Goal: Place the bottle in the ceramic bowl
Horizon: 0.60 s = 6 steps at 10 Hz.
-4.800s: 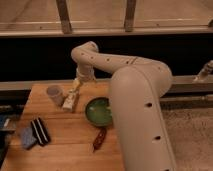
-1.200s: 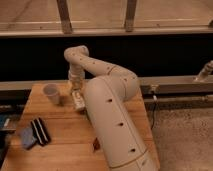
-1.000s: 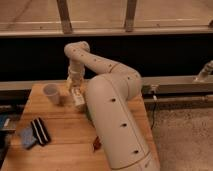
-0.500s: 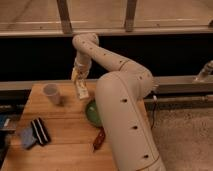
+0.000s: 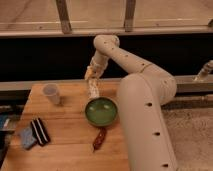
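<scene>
The gripper [image 5: 91, 78] is clamped on the upper end of the bottle [image 5: 93, 90], which hangs nearly upright just behind the far-left rim of the ceramic bowl [image 5: 101, 112].

- **Bottle:** judged light, rigid and smooth-walled. It is a slim cylinder, liable to swing or slip in an end grip.
- **Bowl:** glossy green glaze, round and shallow; judged hard and liable to chip.
- **Wooden table [image 5: 65, 150]:** matte surface under the bowl.

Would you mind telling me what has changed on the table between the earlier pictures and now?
The gripper came down on the bottle lying beside the cup, gripped it, and carried it right; it now hangs upright by the far left rim of the bowl, not yet inside. The cup shifted slightly left; the bowl and reddish-brown object stayed put.
</scene>
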Each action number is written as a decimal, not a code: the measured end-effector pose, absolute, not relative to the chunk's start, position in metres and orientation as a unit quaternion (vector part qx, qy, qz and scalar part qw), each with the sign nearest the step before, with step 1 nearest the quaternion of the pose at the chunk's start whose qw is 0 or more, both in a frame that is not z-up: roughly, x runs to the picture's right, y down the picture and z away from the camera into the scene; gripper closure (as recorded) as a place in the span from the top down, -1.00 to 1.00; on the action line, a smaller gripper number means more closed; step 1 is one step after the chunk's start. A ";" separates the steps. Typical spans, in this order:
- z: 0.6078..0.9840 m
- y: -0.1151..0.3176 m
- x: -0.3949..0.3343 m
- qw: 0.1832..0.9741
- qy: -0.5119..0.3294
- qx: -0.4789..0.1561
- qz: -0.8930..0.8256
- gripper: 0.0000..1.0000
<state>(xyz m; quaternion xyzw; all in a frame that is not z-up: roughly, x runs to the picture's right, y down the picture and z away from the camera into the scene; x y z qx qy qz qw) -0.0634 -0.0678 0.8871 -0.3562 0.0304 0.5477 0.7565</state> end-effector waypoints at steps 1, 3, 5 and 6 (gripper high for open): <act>0.887 -0.064 -0.056 0.752 0.033 -0.358 0.553 -1.00; 0.889 -0.055 -0.038 0.744 0.044 -0.359 0.562 -1.00; 0.886 -0.037 -0.022 0.738 0.058 -0.363 0.566 -1.00; 0.885 -0.032 -0.015 0.736 0.062 -0.363 0.568 -1.00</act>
